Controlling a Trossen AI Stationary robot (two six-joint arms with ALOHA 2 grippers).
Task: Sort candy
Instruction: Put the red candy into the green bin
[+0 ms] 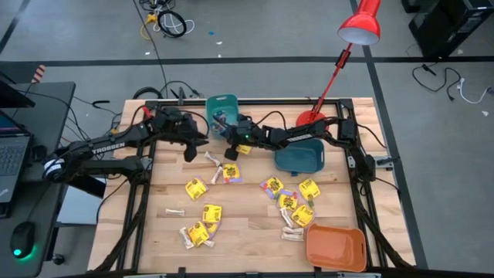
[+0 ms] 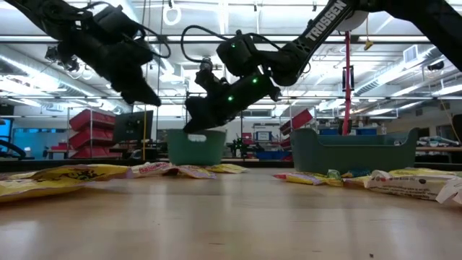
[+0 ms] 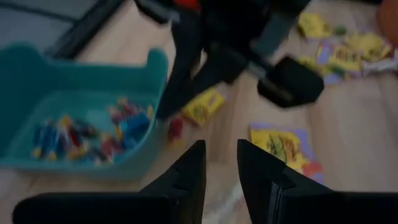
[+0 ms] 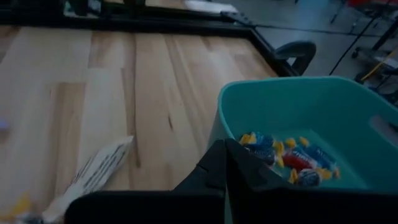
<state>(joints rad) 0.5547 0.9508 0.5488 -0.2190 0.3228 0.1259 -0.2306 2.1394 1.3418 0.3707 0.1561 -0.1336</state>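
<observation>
1. Right gripper (image 1: pixel 222 133) — I logged it raised just beside the rim of the small teal bin (image 1: pixel 221 108) at the far edge of the worktop (image 1: pixel 247 232). Its jaws were together; I could not make out anything pinched between them.
2. Left gripper (image 1: pixel 191 152) — held above the boards just beside that same bin, on its own arm's side. Jaws stood a little apart, a narrow gap showing in its wrist view, with nothing between them.
3. Sorted candy (image 4: pixel 292 158) — small blue, red and orange pieces lay in the bottom of the small teal bin.
4. Unsorted candy — yellow packets (image 1: pixel 195 188) with dark print and pale stick pieces (image 1: pixel 174 211) lay scattered over the middle and near half of the worktop. One yellow packet (image 1: pixel 244 149) lay just beside the right gripper; a pale stick (image 1: pixel 212 159) lay just nearer than the left gripper.
5. Deciding relation — I judged the nearest loose pieces lay toward the near edge from both grippers and below them. The pale stick's long axis ran slantwise across the boards, so I would expect a wrist turn before a drop. The left arm looked the closer one to it.
6. Other bins — a larger dark teal bin (image 1: pixel 301 157) stood under the right arm; an orange bin (image 1: pixel 335 247) sat at the near right corner.
7. Surroundings — pale wooden planks in a black frame; a red lamp (image 1: pixel 360 23) rose over the far right corner, with cables on the grey floor (image 1: pixel 77 31) behind.
</observation>
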